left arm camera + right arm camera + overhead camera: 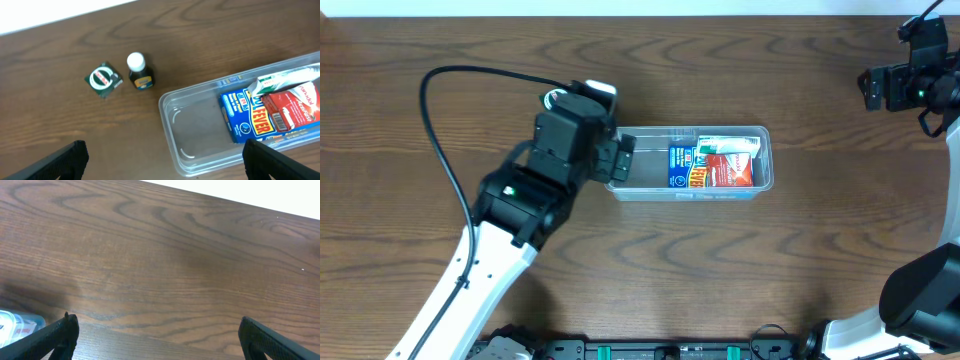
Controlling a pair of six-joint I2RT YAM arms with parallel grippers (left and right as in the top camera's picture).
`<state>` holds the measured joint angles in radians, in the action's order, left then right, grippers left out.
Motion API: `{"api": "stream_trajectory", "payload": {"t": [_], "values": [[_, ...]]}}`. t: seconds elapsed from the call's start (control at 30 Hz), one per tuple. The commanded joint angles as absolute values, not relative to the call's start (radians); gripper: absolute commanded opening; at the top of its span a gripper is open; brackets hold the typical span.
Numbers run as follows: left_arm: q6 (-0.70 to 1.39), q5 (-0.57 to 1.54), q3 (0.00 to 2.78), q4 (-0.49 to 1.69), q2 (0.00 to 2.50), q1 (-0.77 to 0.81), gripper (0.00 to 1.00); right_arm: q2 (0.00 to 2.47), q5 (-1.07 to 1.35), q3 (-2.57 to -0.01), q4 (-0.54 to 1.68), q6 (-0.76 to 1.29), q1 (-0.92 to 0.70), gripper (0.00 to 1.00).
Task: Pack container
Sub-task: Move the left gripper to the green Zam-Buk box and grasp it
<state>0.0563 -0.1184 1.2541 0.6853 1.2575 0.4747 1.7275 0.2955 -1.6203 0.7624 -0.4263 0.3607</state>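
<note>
- Looks like a robotics lab bench: a dark brown wood-grain table serves as the work surface.
- A white-and-black left robot arm and a matching right robot arm stand at its near edge.
- A loose black cable loops across the top.
- A plain white strip lies beyond the far edge.

I see the jaws of my left gripper over the container's bare left end. A blue box, red packet and green-white packet fill its right half.
</note>
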Motion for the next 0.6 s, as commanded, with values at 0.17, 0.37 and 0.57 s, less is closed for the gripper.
{"api": "stream_trajectory", "payload": {"t": [0.17, 0.37, 0.57], "values": [[0.107, -0.029, 1.335, 0.707, 1.302, 0.314, 0.99, 1.734, 0.303, -1.624, 0.764, -0.416, 0.367, 0.99], [0.107, -0.029, 1.546, 0.812, 1.494, 0.207, 0.98, 1.734, 0.303, -1.624, 0.764, -0.416, 0.367, 0.99], [0.12, -0.028, 1.773, 0.919, 1.747, 0.107, 0.98, 1.734, 0.303, -1.624, 0.764, -0.415, 0.367, 0.99]]}}
